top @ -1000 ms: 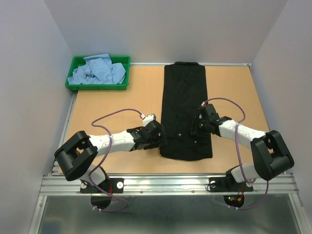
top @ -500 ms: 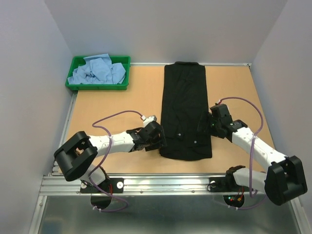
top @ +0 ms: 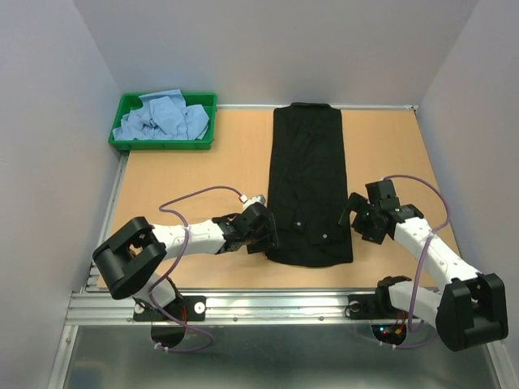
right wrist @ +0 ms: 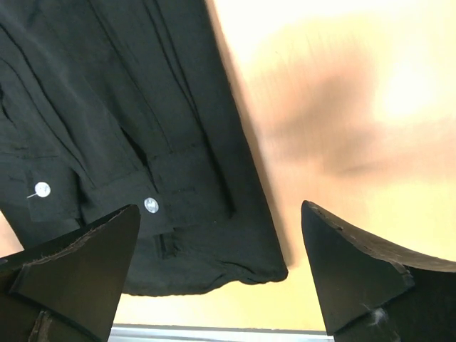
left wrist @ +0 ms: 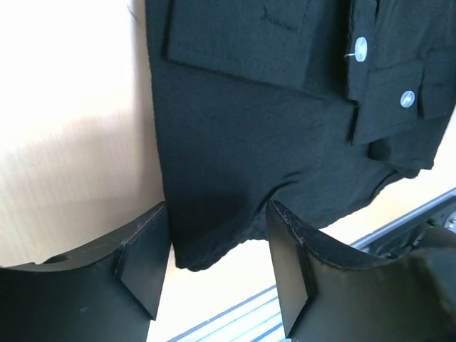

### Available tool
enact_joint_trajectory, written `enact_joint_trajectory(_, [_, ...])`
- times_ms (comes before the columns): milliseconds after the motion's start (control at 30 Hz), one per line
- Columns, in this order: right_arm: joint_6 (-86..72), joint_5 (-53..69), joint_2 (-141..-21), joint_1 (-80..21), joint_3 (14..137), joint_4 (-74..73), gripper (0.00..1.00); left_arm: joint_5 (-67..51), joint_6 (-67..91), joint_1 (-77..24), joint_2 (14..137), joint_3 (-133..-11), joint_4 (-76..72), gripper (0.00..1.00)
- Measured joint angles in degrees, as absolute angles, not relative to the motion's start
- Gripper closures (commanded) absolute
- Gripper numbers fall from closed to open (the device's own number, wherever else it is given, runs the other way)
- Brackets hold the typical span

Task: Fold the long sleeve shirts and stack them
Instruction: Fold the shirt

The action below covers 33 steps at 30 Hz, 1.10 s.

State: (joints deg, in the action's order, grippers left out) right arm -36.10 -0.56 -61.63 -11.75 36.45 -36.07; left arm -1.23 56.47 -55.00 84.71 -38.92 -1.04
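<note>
One black shirt (top: 308,186) lies flat down the middle of the table (top: 195,170), folded to a long narrow strip, with small pale buttons (left wrist: 361,48) showing near its near end. The left gripper (left wrist: 217,249) sits at the near left corner, jaws part-way apart, with the cloth edge between them but not pinched. The right gripper (top: 355,219) hangs just beside the right edge, jaws wide and holding nothing. Several blue shirts (top: 162,117) lie crumpled in a green tray (top: 162,145) at the far left.

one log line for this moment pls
black shirt: long strip, flat on table | left claw: open, astride near-left corner | right claw: open, at near-right edge | blue shirts: in green tray
</note>
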Motion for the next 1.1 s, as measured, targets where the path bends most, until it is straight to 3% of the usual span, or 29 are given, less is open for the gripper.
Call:
enact_joint_trajectory(200, [-40.2, 2.9, -61.5, -10.8, 33.3, -36.4, 0.01, -1.9, 56.1, -55.0, 85.1, -38.9, -1.3, 0.41])
enact_joint_trajectory(600, [-45.9, 5.2, -61.1, -10.8, 30.1, -38.2, 0.04, -3.9, 54.3, -54.1, 86.2, -38.7, -1.3, 0.68])
enact_joint_trajectory(900, [-47.4, 7.7, -58.4, -10.8, 28.3, -38.6, 0.21, -6.1, 52.1, -51.2, 85.3, -37.1, -1.0, 0.89])
enact_joint_trajectory(1100, [-47.9, 11.9, -58.5, -10.8, 26.8, -36.8, 0.32, -7.0, 49.6, -48.0, 83.8, -36.1, 0.1, 0.91])
